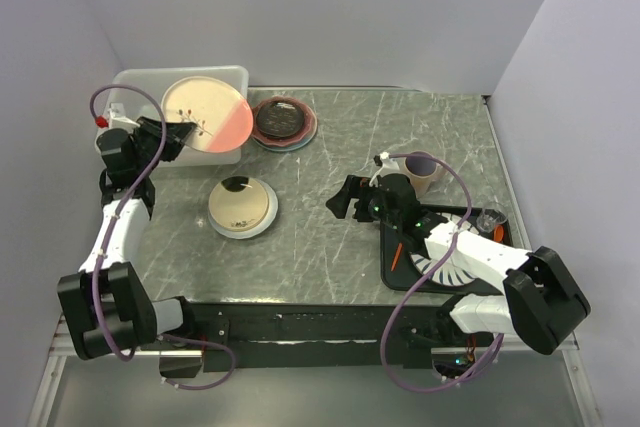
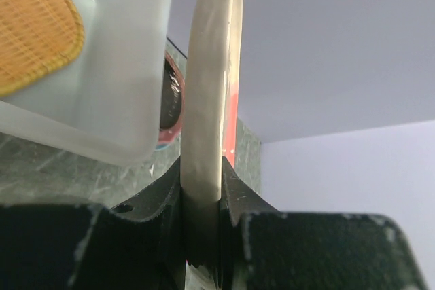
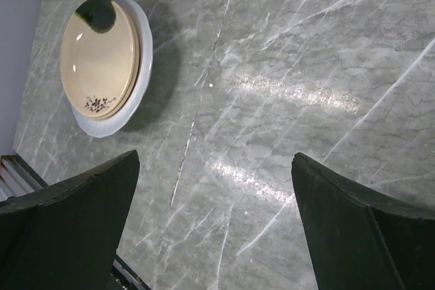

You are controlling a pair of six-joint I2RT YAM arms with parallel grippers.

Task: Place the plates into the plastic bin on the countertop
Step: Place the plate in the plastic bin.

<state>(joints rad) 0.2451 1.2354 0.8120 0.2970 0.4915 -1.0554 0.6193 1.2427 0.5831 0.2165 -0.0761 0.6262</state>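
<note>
The left jaws clamp the rim of the pink plate (image 1: 208, 114), holding it tilted above the plastic bin (image 1: 140, 80) at the far left corner of the surface (image 1: 400, 137); an orange plate (image 2: 34, 25) lies inside the bin; the right jaws stand wide apart and empty over the surface; a tan plate (image 1: 242, 204) rests on a white plate (image 3: 143, 59) mid-surface; a dark brown plate (image 1: 282, 119) sits just right of the bin.

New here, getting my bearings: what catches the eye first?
The pink plate, pinched by its rim in the left fingers, hangs over the plastic bin at the far left. A tan plate lies on a white plate centre-left, and the right fingers stand open above the countertop.
</note>
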